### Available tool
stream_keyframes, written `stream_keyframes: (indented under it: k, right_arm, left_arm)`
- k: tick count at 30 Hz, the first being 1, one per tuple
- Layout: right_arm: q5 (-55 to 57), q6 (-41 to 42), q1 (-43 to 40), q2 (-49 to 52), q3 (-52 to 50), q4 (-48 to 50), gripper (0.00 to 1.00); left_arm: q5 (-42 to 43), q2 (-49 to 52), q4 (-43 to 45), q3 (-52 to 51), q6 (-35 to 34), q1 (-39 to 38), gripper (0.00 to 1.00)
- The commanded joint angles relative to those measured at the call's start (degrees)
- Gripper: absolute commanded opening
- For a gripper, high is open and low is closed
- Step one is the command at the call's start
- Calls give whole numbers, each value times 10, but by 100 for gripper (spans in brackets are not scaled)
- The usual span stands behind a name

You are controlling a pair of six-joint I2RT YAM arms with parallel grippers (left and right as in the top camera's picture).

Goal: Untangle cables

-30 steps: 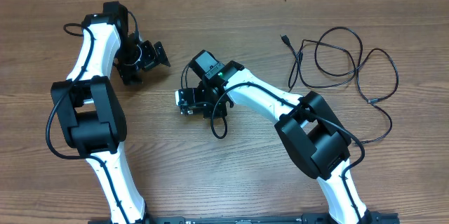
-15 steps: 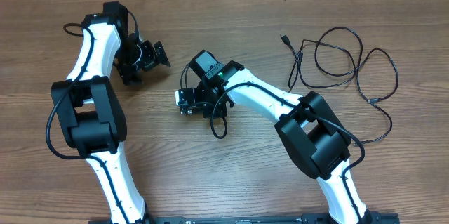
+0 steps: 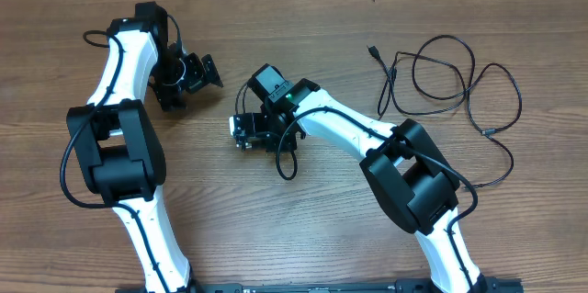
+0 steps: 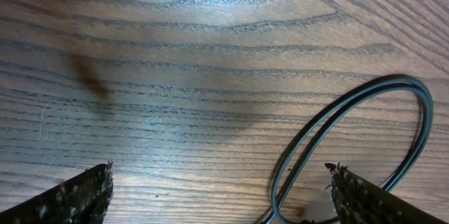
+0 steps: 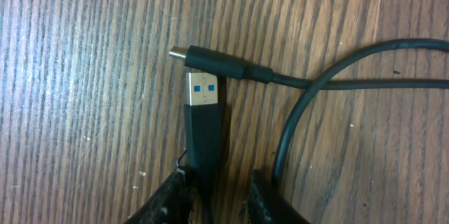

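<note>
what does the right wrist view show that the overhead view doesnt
Only the right wrist: a usb plug with a blue insert, its cord running back between the fingers, and a second plug just beyond its tip.
Only the overhead: both arms, the left gripper, and loose cables spread out on the right side.
Both: the right gripper, a black cable loop beside it, and the wooden table.

Table (image 3: 303,238) ctr taken by rt gripper (cables (image 3: 469,91) far rt).
</note>
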Motion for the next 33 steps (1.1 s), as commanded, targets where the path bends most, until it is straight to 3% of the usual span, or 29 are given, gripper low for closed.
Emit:
stream_keyframes:
  k: [1,8,11,16,21,24,33]
  right_arm:
    - [31,-2,0,39,-14,-11,27]
    - [17,-2,0,39,-14,-60,28]
    - [12,-2,0,39,-14,-77,33]
    - [17,-2,0,39,-14,-62,42]
    - [21,4,0,37,-11,-35,41]
    - [21,56,5,24,4,-35,42]
    - [44,54,1,-7,12,-8,51]
  left_arm:
    - [-5,3,0,8,7,-4,99]
    - [-5,3,0,8,7,-4,99]
    - [-5,3,0,8,7,-4,100]
    - [-5,3,0,8,7,-4,99]
    - [-5,3,0,8,7,-4,100]
    - [-5,3,0,8,7,-4,100]
    - [-5,3,0,8,7,-4,100]
